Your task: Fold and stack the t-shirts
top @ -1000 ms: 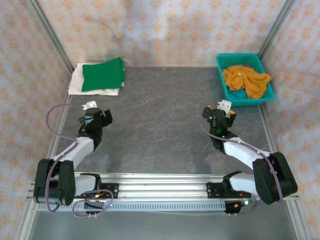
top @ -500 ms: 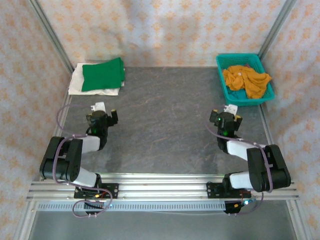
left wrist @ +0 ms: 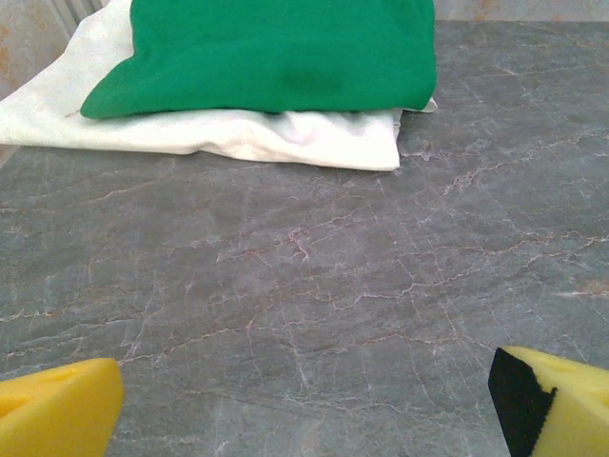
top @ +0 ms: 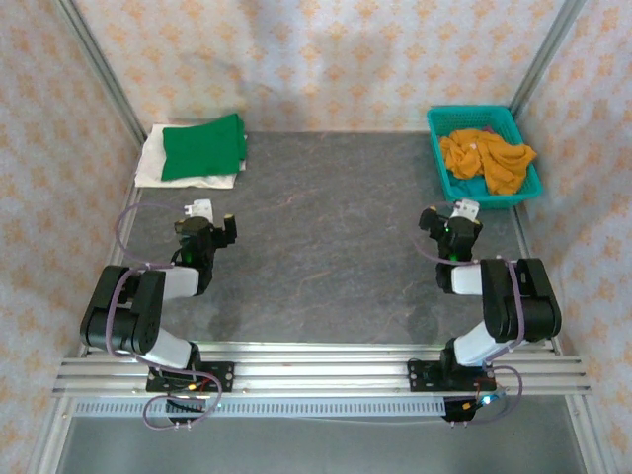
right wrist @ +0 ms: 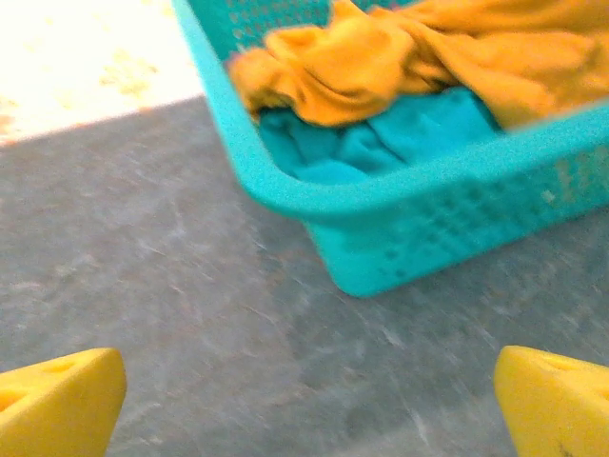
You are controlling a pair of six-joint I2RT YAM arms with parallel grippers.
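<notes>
Grippers: I've got the left gripper and right gripper spread wide, holding nothing.
Stack: green t-shirt folded on cream t-shirt, tabletop far-left corner.
Obstacle: teal basket wall fronts the mustard t-shirts, far-right corner.

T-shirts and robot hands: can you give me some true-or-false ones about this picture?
1. The green t-shirt lies on top of the cream-white t-shirt. True.
2. The mustard-orange t-shirts are folded on the table. False: they lie crumpled in the teal basket.
3. The left gripper holds the green t-shirt. False: it is open and empty, over bare table.
4. The right gripper is open, facing the teal basket. True.
</notes>
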